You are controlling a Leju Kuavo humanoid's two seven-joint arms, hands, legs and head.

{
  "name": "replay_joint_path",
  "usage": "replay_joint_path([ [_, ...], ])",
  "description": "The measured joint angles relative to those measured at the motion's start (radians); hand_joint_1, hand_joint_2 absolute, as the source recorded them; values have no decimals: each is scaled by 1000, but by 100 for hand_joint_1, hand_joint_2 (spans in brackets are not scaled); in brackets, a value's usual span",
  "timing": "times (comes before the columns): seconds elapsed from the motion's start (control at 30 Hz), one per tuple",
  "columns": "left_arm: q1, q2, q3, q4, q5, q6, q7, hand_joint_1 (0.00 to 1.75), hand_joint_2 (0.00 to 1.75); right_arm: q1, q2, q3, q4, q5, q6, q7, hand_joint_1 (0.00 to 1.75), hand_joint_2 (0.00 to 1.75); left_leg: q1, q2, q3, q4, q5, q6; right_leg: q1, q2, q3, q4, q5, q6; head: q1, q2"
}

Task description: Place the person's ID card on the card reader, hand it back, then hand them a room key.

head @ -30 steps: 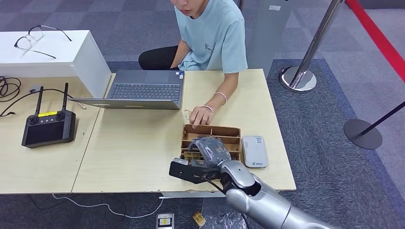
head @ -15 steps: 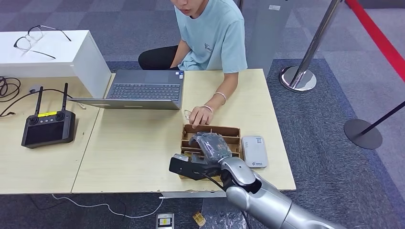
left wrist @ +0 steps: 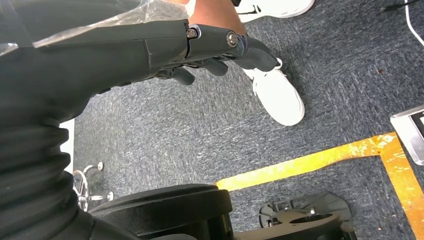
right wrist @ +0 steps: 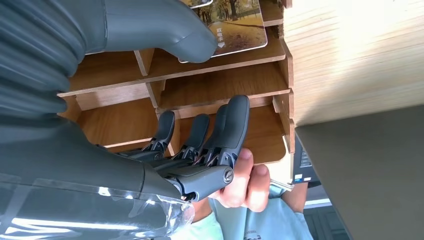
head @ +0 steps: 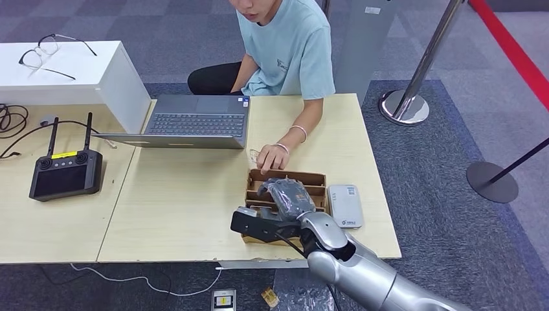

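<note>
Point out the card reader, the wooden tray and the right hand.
card reader (head: 344,205), head view, middle of its white top.
wooden tray (head: 285,173), head view, far rim.
right hand (head: 289,197), head view, back of the hand.

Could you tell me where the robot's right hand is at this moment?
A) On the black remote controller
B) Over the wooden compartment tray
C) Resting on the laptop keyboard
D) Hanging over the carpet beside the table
B: in the head view the right hand is over the wooden compartment tray, and the right wrist view shows its fingers spread above the wooden dividers, with a picture card in one compartment.
</note>
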Motion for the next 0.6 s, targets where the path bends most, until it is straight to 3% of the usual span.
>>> replay_joint_path([
  [0.23,0,0,0,0,0,0,3,0,175,0,5,3,13,-1,0,-2,80,175,0,0,1,0,0,0,0,0,1,0,0,0,0,0],
  [0.6,0,-2,0,0,3,0,4,0,175,0,7,5,21,0,0,-7,99,175,0,0,1,0,0,0,0,0,1,0,0,0,0,0],
])
